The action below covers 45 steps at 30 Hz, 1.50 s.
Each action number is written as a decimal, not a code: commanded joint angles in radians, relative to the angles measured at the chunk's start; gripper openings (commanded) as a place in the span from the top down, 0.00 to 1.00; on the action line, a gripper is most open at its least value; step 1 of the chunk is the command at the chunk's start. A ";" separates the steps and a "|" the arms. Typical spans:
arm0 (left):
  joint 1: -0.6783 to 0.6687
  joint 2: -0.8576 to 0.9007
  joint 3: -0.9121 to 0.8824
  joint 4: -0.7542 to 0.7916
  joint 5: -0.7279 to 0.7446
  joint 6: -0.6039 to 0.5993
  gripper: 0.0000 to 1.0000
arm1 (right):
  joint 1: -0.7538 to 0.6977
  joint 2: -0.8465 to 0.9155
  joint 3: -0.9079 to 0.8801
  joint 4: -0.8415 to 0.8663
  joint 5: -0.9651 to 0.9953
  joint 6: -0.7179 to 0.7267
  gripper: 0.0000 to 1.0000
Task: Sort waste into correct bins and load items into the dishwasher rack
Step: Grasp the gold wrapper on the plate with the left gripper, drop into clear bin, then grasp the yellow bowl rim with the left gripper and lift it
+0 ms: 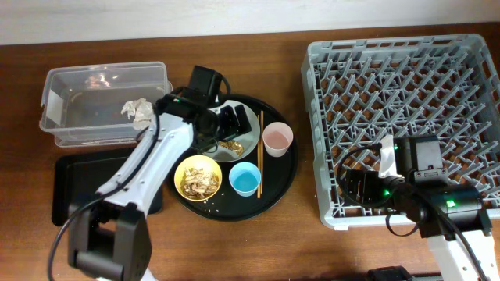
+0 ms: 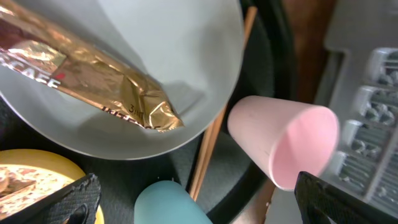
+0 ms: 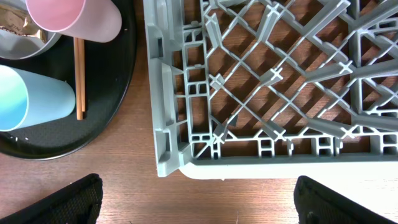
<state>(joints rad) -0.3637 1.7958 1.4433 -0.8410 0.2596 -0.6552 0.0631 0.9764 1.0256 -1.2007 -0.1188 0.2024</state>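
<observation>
The left gripper (image 1: 233, 125) hangs over the pale grey-green plate (image 2: 193, 56) on the round black tray (image 1: 285, 181). Its fingers are spread wide and hold nothing. In the left wrist view the crinkled gold-brown wrapper (image 2: 109, 84) lies flat on the plate, ahead of the two fingertips (image 2: 71, 198) and not between them. The pink cup (image 2: 283, 140) stands just beside the plate's rim, and the thin wooden chopsticks (image 2: 217, 127) run between cup and plate. The light blue cup (image 1: 244, 179) and the small yellow bowl (image 1: 198, 177), which holds beige-brown food scraps (image 1: 199, 181), sit on the near side of the same tray.

The crumpled white tissue (image 1: 137, 112) lies inside the clear plastic box (image 1: 55, 97), well apart from the left gripper. The shallow black rectangular tray (image 1: 66, 187) lies in front of the box.

The right gripper (image 3: 199, 204) hovers at the near left corner of the dishwasher rack (image 3: 186, 149), over the rack itself. Its fingers are also wide open and it grasps nothing.
</observation>
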 commanded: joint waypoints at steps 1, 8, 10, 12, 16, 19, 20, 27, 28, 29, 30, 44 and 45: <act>-0.003 0.079 -0.009 0.007 -0.037 -0.060 0.01 | -0.006 -0.003 0.016 0.001 -0.005 -0.008 0.02; -0.002 0.161 -0.010 0.010 -0.101 -0.060 0.01 | -0.006 -0.003 0.016 0.000 -0.005 -0.008 0.01; -0.002 0.195 -0.009 0.019 -0.115 -0.060 0.01 | -0.006 -0.003 0.016 0.000 -0.005 -0.007 0.02; -0.002 0.214 -0.010 0.056 -0.131 -0.060 0.01 | -0.006 -0.003 0.016 0.000 -0.005 -0.007 0.01; -0.002 0.239 -0.009 0.117 -0.182 -0.060 0.04 | -0.006 -0.003 0.016 0.000 -0.005 -0.007 0.02; -0.002 0.250 -0.009 0.131 -0.241 -0.060 0.11 | -0.006 -0.003 0.016 0.000 -0.005 -0.007 0.02; -0.002 0.250 -0.010 0.132 -0.257 -0.060 0.16 | -0.006 -0.003 0.016 0.000 -0.005 -0.007 0.02; -0.002 0.250 -0.010 0.135 -0.257 -0.060 0.63 | -0.006 -0.003 0.016 0.000 -0.005 -0.007 0.02; -0.002 0.250 -0.010 0.135 -0.257 -0.060 0.74 | -0.006 -0.003 0.016 0.000 -0.005 -0.007 0.02; -0.002 0.250 -0.010 0.135 -0.257 -0.060 0.78 | -0.006 -0.003 0.016 0.000 -0.005 -0.007 0.02; -0.002 0.250 -0.010 0.135 -0.257 -0.060 0.85 | -0.006 -0.003 0.016 0.000 -0.005 -0.007 0.02; 0.346 -0.072 0.072 0.177 -0.309 0.156 1.00 | -0.006 -0.003 0.016 0.000 -0.005 -0.007 0.02; 0.388 -0.072 0.072 0.189 -0.309 0.156 1.00 | -0.006 -0.003 0.016 0.000 -0.005 -0.007 0.02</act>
<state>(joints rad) -0.0677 1.7184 1.5143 -0.6701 -0.0383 -0.5182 0.0631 0.9764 1.0256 -1.2011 -0.1188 0.2020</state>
